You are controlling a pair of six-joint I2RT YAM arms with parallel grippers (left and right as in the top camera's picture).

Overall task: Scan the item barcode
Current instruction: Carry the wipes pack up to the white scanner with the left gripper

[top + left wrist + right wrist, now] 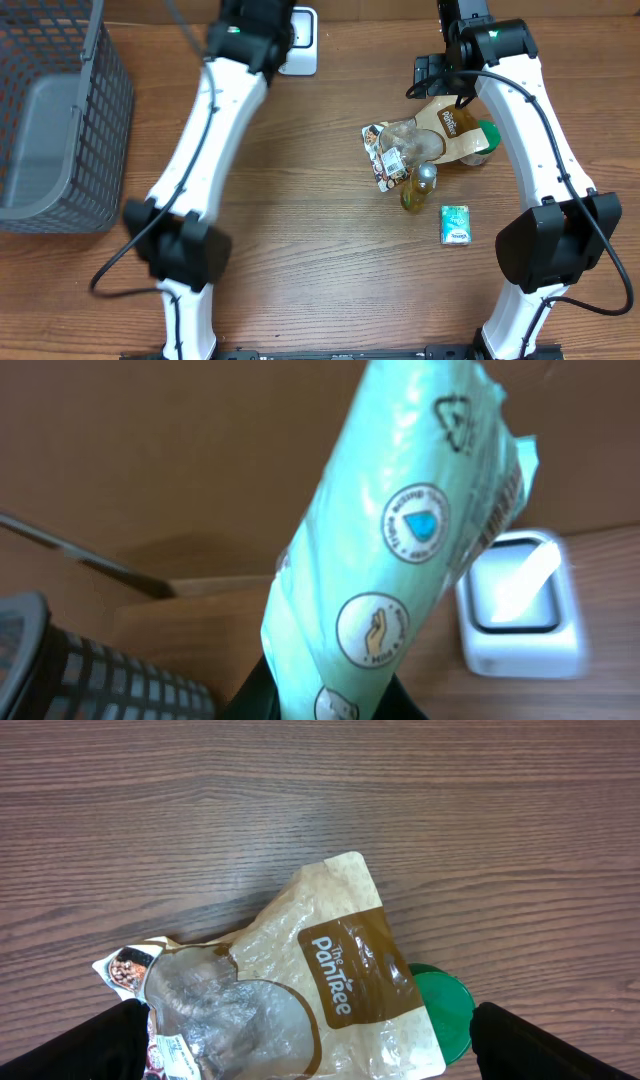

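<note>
Green packet [400,560]: nearest the left wrist camera, standing up and leaning right. Printed icons and a recycling mark face the lens, and no barcode shows on this side.
Wire basket [95,115]: far left of the table, well apart from the work.
Left gripper [330,705]: closed almost fully, pinching the packet's lower end. The overhead view shows its arm reaching to the table's back edge.
Scanner [518,600]: white block with a dark window facing up, just behind and right of the packet.
Step in hand: presenting the packet to the scanner, as I judge it.
Doing it well: roll the wrist so the hidden face looks down at the window, and carry the packet right until it sits over the glass. Hold it flat and steady, since wrinkled film and glare could spoil the read. Grip firmly enough to prevent slipping, without crumpling.
Item pile: PanTree bag [345,975], bottle [420,188] and teal pack [456,224] lie right of centre, waiting.
Right gripper [320,1050]: fingers spread wide, holding nothing, hovering above the PanTree bag.
</note>
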